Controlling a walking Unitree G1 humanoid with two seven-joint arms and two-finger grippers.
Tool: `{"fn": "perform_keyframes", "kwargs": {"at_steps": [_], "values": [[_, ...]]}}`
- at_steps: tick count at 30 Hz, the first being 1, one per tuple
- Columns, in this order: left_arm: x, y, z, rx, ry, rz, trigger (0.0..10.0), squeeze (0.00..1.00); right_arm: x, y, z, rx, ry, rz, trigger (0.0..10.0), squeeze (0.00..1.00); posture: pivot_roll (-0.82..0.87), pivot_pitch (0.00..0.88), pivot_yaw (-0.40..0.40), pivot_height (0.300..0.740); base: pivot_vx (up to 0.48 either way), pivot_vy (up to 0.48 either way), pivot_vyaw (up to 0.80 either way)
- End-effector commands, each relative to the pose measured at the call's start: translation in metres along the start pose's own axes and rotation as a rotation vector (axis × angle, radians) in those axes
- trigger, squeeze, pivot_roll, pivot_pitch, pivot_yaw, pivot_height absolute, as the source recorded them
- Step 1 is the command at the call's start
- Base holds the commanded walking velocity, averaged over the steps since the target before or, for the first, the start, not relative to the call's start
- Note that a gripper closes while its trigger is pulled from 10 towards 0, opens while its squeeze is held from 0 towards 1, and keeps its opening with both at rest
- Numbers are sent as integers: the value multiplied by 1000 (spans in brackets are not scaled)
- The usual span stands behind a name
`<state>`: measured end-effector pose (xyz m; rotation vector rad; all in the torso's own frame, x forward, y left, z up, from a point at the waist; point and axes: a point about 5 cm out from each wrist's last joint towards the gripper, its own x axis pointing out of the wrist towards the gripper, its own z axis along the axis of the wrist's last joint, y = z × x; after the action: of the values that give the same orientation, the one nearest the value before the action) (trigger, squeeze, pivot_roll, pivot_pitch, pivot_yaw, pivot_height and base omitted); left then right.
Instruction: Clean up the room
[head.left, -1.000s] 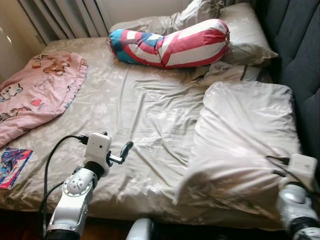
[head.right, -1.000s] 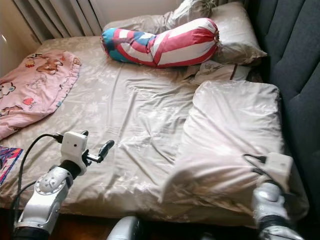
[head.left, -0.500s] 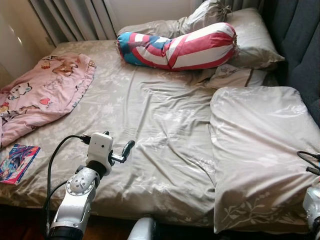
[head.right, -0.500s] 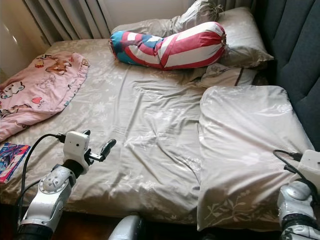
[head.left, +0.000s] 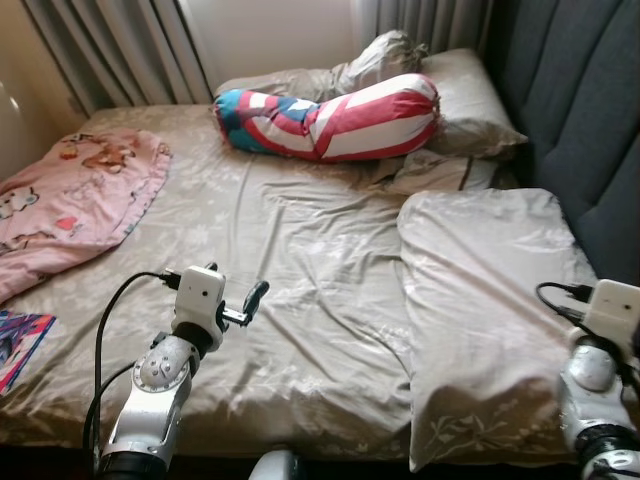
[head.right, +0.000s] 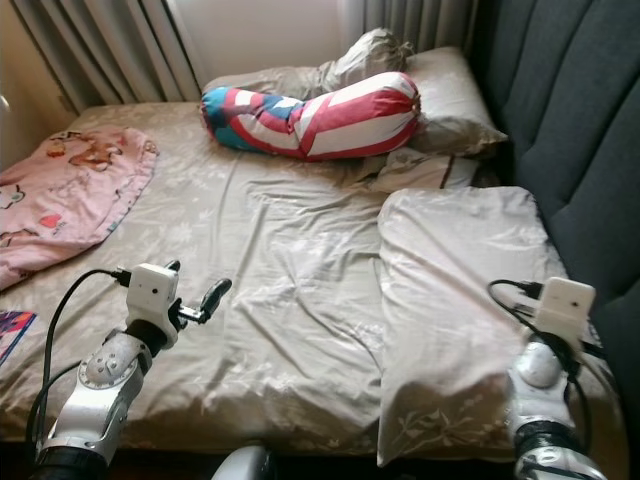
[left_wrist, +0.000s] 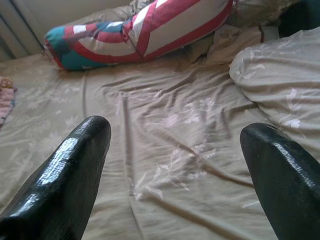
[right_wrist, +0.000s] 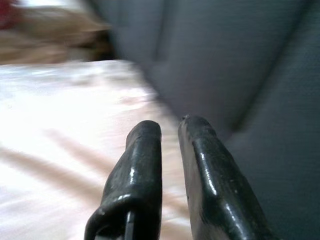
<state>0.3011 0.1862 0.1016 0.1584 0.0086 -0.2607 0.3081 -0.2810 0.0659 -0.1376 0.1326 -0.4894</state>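
While the bed (head.left: 300, 260) lies rumpled, its beige pillow (head.left: 490, 300) rests flat by the headboard (head.left: 590, 120). Left hand (left_wrist: 175, 145) hovers above the sheet, fingers spread wide; right hand (right_wrist: 170, 130), fingers nearly together and empty, hangs near the headboard.

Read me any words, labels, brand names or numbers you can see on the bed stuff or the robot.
None can be read.
Book at the bed's left edge: colourful cover, any print too small and blurred.
Pink blanket: cartoon pictures, no legible words.
Striped bolster: bands of colour, no text.
Left gripper housing: no label visible.
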Motion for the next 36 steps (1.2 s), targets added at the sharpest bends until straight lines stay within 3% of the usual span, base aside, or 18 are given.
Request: {"fn": "perform_keyframes", "kwargs": {"at_steps": [1,2,4,8,11,16,19,21,23,24,25,29,33,36], "values": [[-1,14,-6,-23,14,72,10000,0,-6,31,-2,88,27,198,10000,0,-11,0,53,667,0,0,0],[-3,20,-14,-47,38,115,10000,0,-12,41,-8,108,45,260,10000,0,-16,0,45,667,0,0,0],[-6,28,-25,-70,79,160,10000,0,-18,45,-19,66,93,271,10000,0,-19,0,33,667,0,0,0],[-15,37,-48,-106,167,223,10000,0,-35,50,-48,99,229,279,10000,0,-21,0,20,667,0,0,0],[-25,38,-70,-161,254,270,10000,0,-51,50,-69,63,284,322,10000,0,-31,0,13,676,0,0,0],[-39,24,-105,-218,416,296,10000,0,-78,44,-105,71,482,327,10000,0,-22,0,-6,706,0,0,0],[-43,21,-114,-236,461,305,10000,0,-84,45,-113,70,528,337,10000,0,-35,0,-9,721,0,0,0],[-48,18,-121,-281,498,323,10000,0,-91,44,-121,139,593,305,10000,0,-47,0,-9,731,0,0,0],[-51,16,-125,-297,523,330,10000,0,-94,43,-124,145,614,301,10000,0,-47,0,-10,736,0,0,0],[-58,9,-135,-303,587,328,10000,0,-99,42,-128,115,631,315,10000,0,-51,0,-10,740,0,0,0],[-63,3,-142,-303,638,316,10000,0,-102,40,-132,101,649,316,10000,0,-59,0,-13,740,0,0,0],[-68,-7,-148,-311,686,293,10000,0,-109,37,-138,63,691,320,10000,0,-59,0,-15,740,0,0,0],[-71,-12,-153,-273,725,287,10000,0,-116,34,-145,46,738,313,10000,0,-55,0,-21,740,0,0,0],[-84,-19,-162,-230,789,288,10000,0,-124,33,-152,4,763,350,10000,0,-49,0,-24,740,0,0,0]]}}
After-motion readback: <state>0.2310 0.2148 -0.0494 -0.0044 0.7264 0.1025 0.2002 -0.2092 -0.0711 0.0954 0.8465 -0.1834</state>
